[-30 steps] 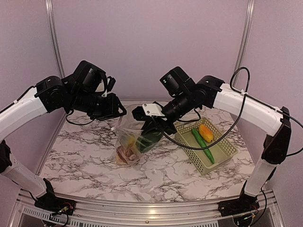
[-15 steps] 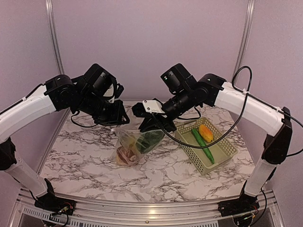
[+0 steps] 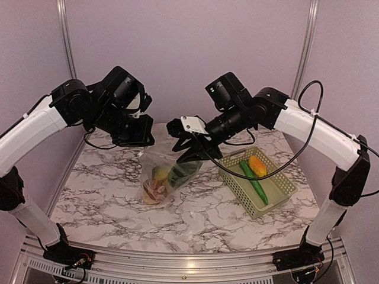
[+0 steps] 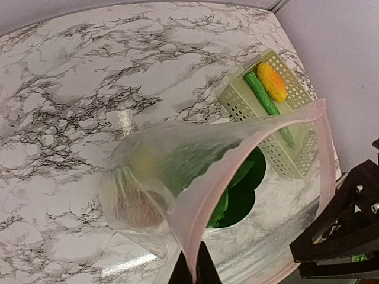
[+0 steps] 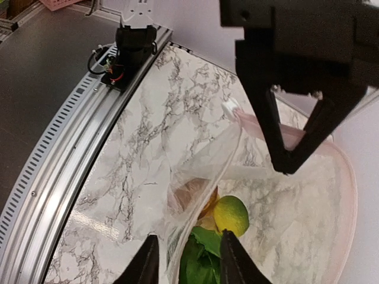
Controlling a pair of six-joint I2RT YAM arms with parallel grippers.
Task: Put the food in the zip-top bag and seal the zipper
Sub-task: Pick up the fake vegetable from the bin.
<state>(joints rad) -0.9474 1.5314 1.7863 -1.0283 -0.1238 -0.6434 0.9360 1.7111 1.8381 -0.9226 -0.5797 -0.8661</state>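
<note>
zip-top bag (image 3: 164, 170) open | left pincer (image 4: 190, 267) pinching its rim | right pincer (image 5: 187, 258) spread astride rim

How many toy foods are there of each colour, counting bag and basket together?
Green: 2, a leafy vegetable in the bag and a long vegetable in the basket
Yellow: 1, a fruit in the bag
Orange: 1, a piece in the basket
Brown: 1, a lump in the bag
Total: 5 showing; the bag may hide more.
</note>
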